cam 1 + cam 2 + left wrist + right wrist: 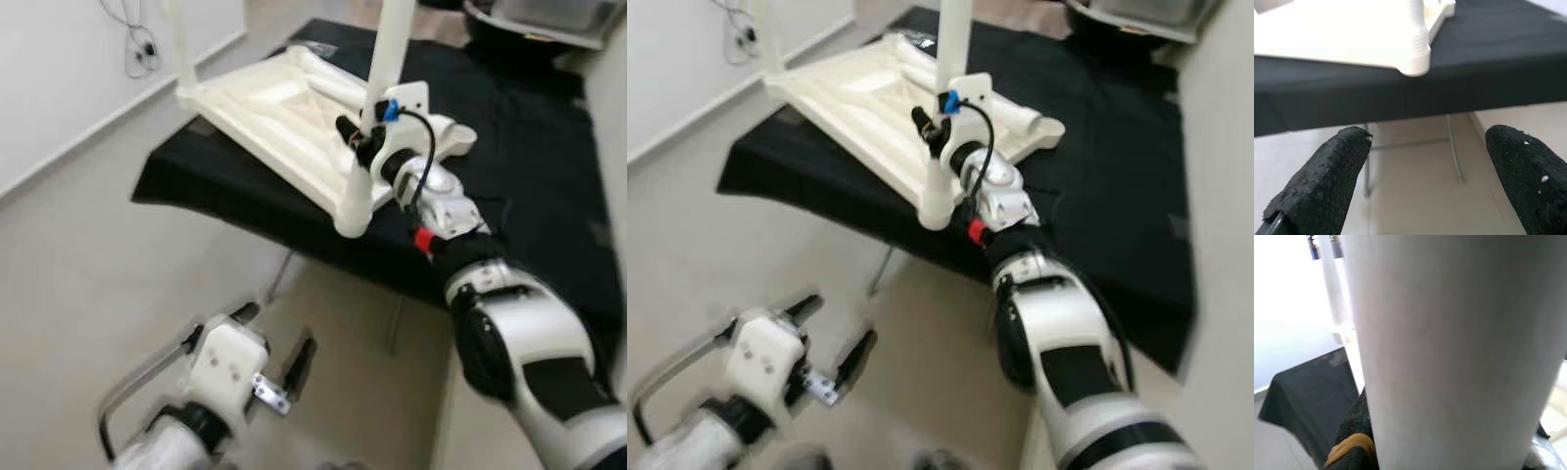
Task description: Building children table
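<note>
The left gripper point(269, 354) hangs at worktop height over the floor, in front of the black cloth-covered worktop point(509, 147), its two black fingers point(1327, 181) spread open and holding nothing. The white plastic children's tabletop point(279, 113) lies upside down along the worktop's front edge. The right gripper point(358, 142) is closed around the white plastic table leg point(377, 108) standing in the near corner socket. I judge a tilted push could jam the leg or slide the tabletop off that edge. A grey plastic container is seen at the worktop's far end.
</note>
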`<state>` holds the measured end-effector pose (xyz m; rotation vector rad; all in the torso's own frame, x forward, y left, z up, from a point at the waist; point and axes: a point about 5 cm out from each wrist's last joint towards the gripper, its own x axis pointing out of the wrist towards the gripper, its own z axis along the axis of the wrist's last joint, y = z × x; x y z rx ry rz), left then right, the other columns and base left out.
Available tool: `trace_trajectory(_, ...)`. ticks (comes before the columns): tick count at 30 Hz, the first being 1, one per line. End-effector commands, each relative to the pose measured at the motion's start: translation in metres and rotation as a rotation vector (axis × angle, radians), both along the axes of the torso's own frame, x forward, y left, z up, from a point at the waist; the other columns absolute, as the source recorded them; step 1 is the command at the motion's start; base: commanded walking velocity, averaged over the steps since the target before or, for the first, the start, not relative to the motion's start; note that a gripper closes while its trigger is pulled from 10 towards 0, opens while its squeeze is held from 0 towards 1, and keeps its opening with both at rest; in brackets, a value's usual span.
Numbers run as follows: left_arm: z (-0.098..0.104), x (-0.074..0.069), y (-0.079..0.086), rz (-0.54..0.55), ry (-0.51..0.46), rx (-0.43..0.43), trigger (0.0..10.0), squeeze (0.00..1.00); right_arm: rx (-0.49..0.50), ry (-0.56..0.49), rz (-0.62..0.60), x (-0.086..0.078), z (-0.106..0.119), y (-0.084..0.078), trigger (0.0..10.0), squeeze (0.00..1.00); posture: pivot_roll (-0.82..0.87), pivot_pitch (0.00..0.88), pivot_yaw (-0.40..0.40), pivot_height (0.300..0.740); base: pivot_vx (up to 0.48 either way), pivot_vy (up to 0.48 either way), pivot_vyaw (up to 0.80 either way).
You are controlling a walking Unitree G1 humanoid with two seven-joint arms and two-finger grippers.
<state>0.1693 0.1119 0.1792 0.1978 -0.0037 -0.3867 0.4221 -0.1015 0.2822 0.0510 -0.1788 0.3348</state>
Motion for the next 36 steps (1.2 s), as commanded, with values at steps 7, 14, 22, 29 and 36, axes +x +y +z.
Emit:
trace_trajectory(7,-0.002,0.0,-0.001,-0.009,0.009,0.003,10.0,0.0,0.007,0.264,-0.174,-0.001,-0.064,-0.015,10.0,0.0,0.15,0.256,-0.127,0.74,0.0,0.0,0.0)
trace_trajectory(14,0.0,0.003,0.0,-0.005,0.0,0.006,10.0,0.0,0.001,0.196,-0.317,0.0,-0.053,-0.017,10.0,0.0,0.15,0.254,-0.124,0.74,0.0,0.0,0.0)
trace_trajectory(22,-0.001,0.002,-0.001,-0.009,-0.001,0.006,10.0,0.0,-0.024,0.116,-0.515,-0.004,-0.051,-0.021,10.0,0.0,0.15,0.237,-0.124,0.74,0.0,0.0,0.0)
trace_trajectory(29,-0.001,0.003,-0.003,-0.013,0.0,0.0,10.0,0.0,0.02,0.189,-0.698,-0.008,-0.061,-0.019,10.0,0.0,0.15,0.223,-0.126,0.74,0.0,0.0,0.0)
trace_trajectory(36,-0.002,0.003,-0.003,-0.015,-0.003,0.005,10.0,0.0,0.09,0.288,-0.963,-0.014,-0.066,-0.023,10.0,0.0,0.15,0.213,-0.133,0.74,0.0,0.0,0.0)
